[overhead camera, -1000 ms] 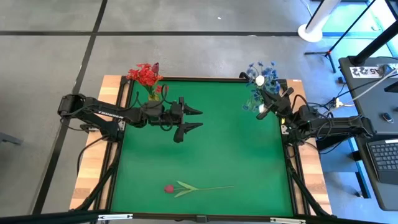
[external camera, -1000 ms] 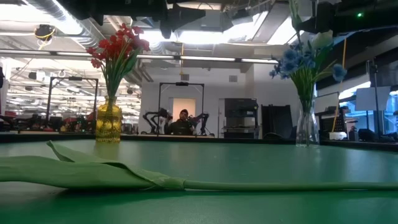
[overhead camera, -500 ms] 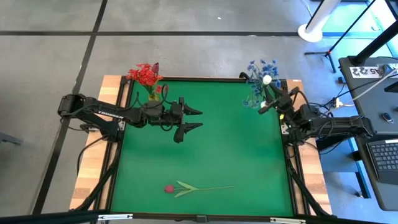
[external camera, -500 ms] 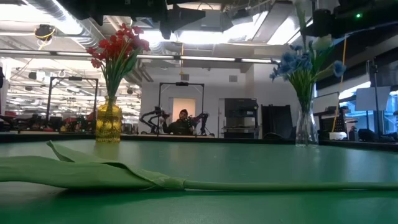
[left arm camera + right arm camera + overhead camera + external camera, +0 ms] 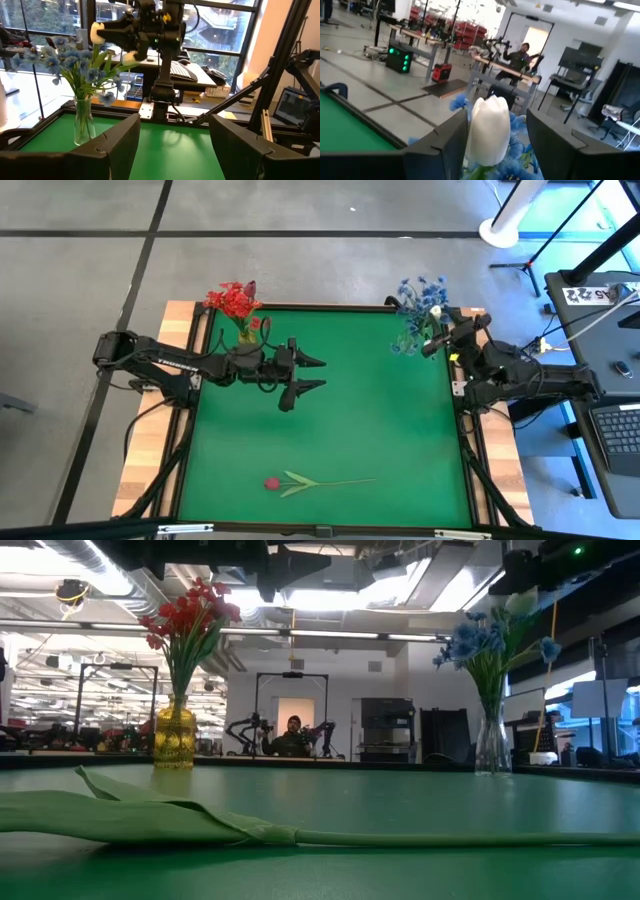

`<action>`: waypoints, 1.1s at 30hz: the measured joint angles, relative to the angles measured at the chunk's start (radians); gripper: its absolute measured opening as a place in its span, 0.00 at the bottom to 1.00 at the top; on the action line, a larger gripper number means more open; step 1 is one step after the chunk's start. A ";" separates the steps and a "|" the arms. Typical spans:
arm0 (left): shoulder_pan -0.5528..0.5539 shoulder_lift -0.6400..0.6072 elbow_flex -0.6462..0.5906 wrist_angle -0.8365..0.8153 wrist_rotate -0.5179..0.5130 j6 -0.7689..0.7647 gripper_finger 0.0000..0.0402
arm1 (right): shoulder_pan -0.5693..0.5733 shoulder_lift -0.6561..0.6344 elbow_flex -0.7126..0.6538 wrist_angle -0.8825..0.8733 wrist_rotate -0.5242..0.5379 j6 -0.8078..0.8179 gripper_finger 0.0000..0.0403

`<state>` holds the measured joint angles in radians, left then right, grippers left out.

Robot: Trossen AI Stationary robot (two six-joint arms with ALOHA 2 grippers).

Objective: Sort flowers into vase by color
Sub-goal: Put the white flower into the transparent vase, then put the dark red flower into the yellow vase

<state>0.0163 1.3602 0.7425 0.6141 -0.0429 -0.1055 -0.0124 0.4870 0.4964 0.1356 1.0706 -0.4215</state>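
Blue flowers (image 5: 512,160) hide the white tulip's (image 5: 489,131) stem.

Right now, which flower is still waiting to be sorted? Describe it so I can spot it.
Look at the green table mat, along its near edge, opposite the two vases. One stem lies flat there: the red-pink tulip, bud toward the left arm's side. It is the only flower not standing in a vase.

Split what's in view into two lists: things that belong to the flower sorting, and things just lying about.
Job:
- red flowers in yellow vase
- blue flowers in clear vase
- white tulip
- red-budded stem on the mat
- right gripper
- left gripper

Lying about:
- laptop
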 joint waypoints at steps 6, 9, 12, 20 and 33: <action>0.001 0.000 0.000 -0.031 0.000 -0.007 0.58 | 0.000 0.014 0.160 -0.422 -0.032 0.261 0.52; 0.001 0.000 0.000 -0.032 0.000 -0.008 0.58 | 0.000 0.031 0.225 -0.548 -0.076 0.365 0.54; 0.001 0.000 0.000 -0.032 0.000 -0.008 0.58 | 0.000 0.051 0.259 -0.558 -0.095 0.361 0.55; 0.001 -0.001 0.000 -0.029 0.000 -0.019 0.58 | -0.002 0.080 0.330 -0.555 -0.090 0.318 0.58; 0.001 -0.001 0.000 -0.030 0.000 -0.019 0.58 | -0.002 0.082 0.331 -0.549 0.045 0.353 0.59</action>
<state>0.0170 1.3594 0.7425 0.5842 -0.0433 -0.1242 -0.0139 0.5686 0.8276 -0.4133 1.1156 -0.0686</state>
